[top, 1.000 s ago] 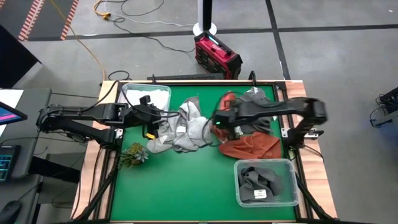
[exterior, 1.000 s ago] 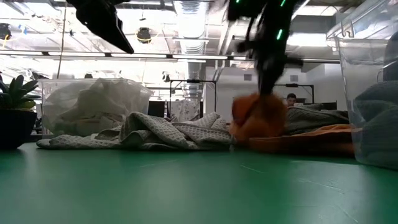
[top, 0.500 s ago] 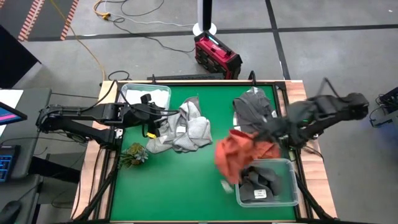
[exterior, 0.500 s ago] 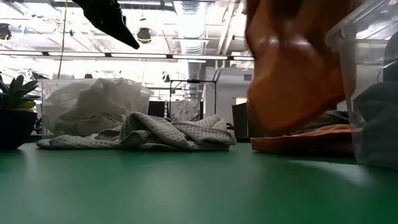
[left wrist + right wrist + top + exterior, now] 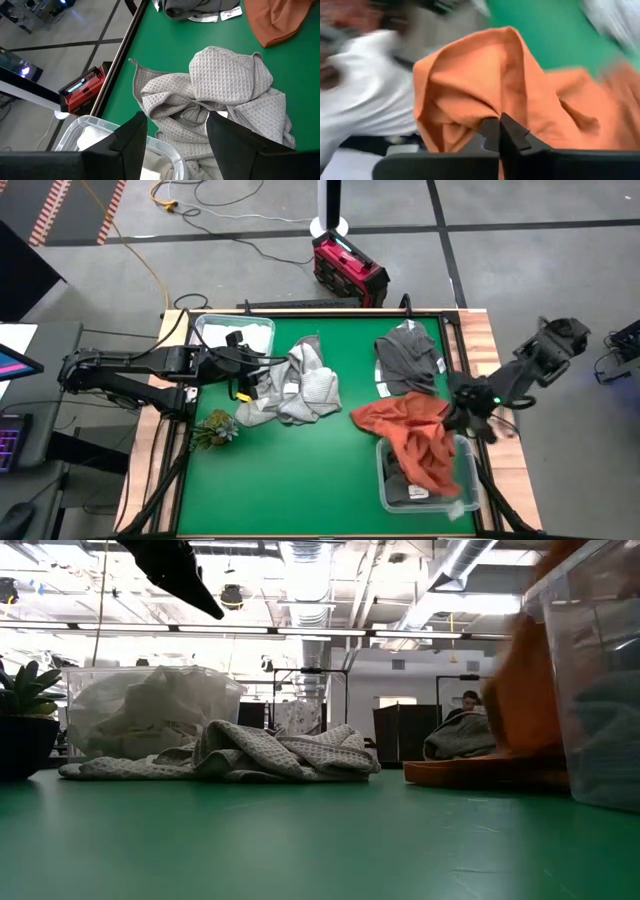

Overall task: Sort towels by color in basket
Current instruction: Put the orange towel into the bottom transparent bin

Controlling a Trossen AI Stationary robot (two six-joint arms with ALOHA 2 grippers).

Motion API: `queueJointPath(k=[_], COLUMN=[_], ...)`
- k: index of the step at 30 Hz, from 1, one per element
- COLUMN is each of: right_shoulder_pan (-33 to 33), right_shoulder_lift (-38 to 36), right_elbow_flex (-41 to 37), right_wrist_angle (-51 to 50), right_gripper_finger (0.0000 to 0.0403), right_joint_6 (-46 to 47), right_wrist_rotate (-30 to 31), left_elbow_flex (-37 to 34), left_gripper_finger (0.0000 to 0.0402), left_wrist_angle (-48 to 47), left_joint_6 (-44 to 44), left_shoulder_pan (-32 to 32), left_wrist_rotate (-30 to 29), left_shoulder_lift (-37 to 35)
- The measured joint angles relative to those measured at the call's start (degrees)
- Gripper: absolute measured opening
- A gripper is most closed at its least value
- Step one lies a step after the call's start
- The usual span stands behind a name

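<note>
The rust orange towel [image 5: 415, 435] hangs from the right hand [image 5: 468, 412], which is clenched on a fold of it [image 5: 490, 95] near the right edge of the worktop [image 5: 290, 480]. Its loose end drapes over the clear bin [image 5: 467, 502] holding a dark grey towel [image 5: 400, 480]. Another dark grey towel [image 5: 408, 355] lies spread behind it on the green surface. The light grey checked towels [image 5: 295, 385] sit crumpled mid-worktop. The left hand [image 5: 243, 367] hovers released above them, beside a second bin [image 5: 205, 328] of white towels [image 5: 252, 330]. A small plant [image 5: 217, 427] stands at the left edge.
</note>
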Motion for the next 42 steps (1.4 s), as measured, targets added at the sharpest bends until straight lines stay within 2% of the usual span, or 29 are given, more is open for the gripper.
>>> queueJointPath(k=[4,6,8,15,22,35,38,42], right_shoulder_pan=[2.11,2.85,3.08,3.47,5.78,7.18,7.18,7.17], right_shoulder_lift=[3.11,4.98,6.69,15.67,26.85,38.48,40.72,42.13], right_elbow_flex=[-0.02,-0.21,-1.54,-9.30,-10.45,-10.45,-10.45,-10.25], right_wrist_angle=[-16.62,-22.65,-24.57,-16.49,-9.12,-0.63,2.43,3.57], right_gripper_finger=[0.0018,0.0021,0.0021,0.0021,0.0023,0.0040,0.0062,0.0116], right_joint_6=[16.19,20.34,21.77,9.46,-3.36,-0.87,-0.72,0.93], right_wrist_rotate=[-1.78,-1.36,-0.87,-0.57,-0.59,0.22,0.47,1.00], left_elbow_flex=[0.00,0.00,0.00,0.00,0.00,0.00,0.00,0.00], left_gripper_finger=[0.0196,0.0196,0.0196,0.0196,0.0196,0.0196,0.0196,0.0196], left_wrist_angle=[0.00,-0.02,-0.01,0.00,-0.02,-0.04,-0.07,-0.06], left_joint_6=[-0.11,-0.13,-0.13,0.30,0.52,0.55,0.55,0.57], left_shoulder_pan=[0.00,0.00,0.00,0.00,0.00,0.00,0.00,0.00], left_wrist_rotate=[-0.02,-0.04,-0.06,-0.19,-0.44,-0.70,-0.70,-0.68], left_shoulder_lift=[0.00,0.00,0.00,0.00,-0.02,-0.02,-0.02,-0.02])
